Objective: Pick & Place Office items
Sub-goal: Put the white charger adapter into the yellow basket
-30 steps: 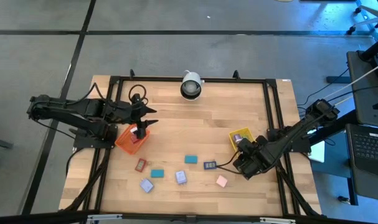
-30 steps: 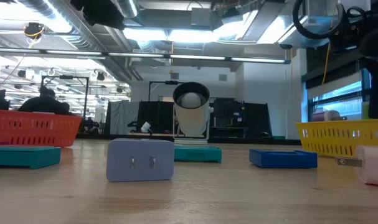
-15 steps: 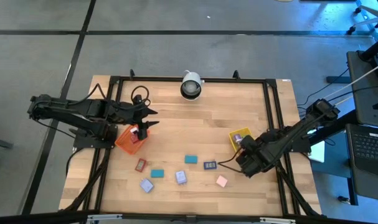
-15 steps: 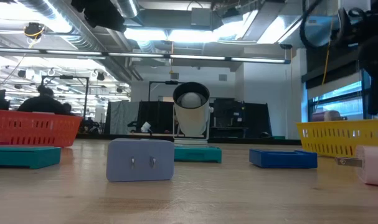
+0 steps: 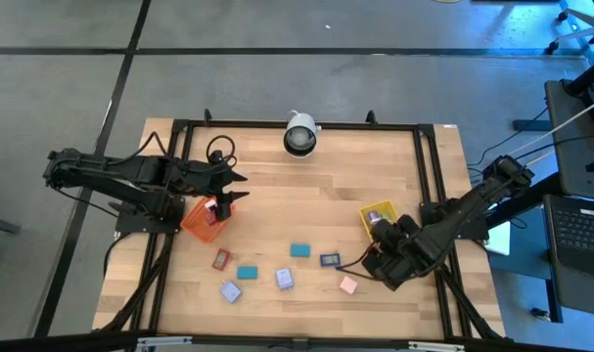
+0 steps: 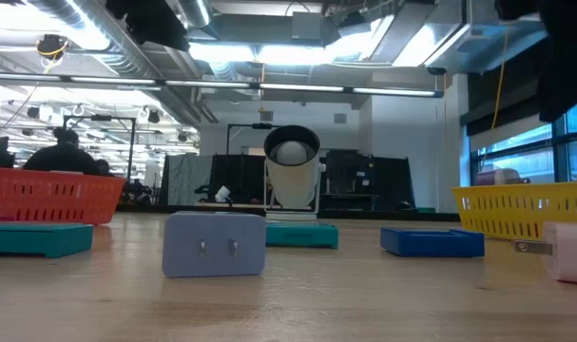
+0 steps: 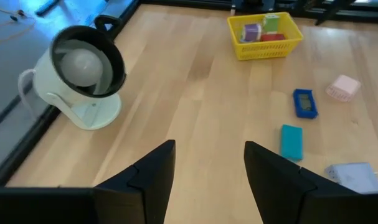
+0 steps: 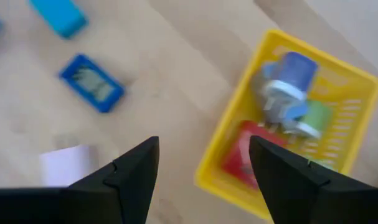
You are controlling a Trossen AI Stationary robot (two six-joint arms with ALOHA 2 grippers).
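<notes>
Wood table (image 5: 306, 186) carries scattered office items (image 5: 298, 251) toward its near edge; my right gripper (image 5: 373, 262) hovers spread beside the yellow tray (image 5: 379, 212), left gripper (image 5: 240, 188) spread too.

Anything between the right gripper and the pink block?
Yes. In the high view a dark cable runs between the right gripper, jaws open, and the pink block.

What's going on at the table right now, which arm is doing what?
Office items are being sorted into two trays. The right claw, open and empty, hangs low beside the yellow tray, near the pink block and the dark blue block. The left claw, open and empty, waits beside the orange tray. Red, teal and lavender blocks lie loose on the table.
</notes>
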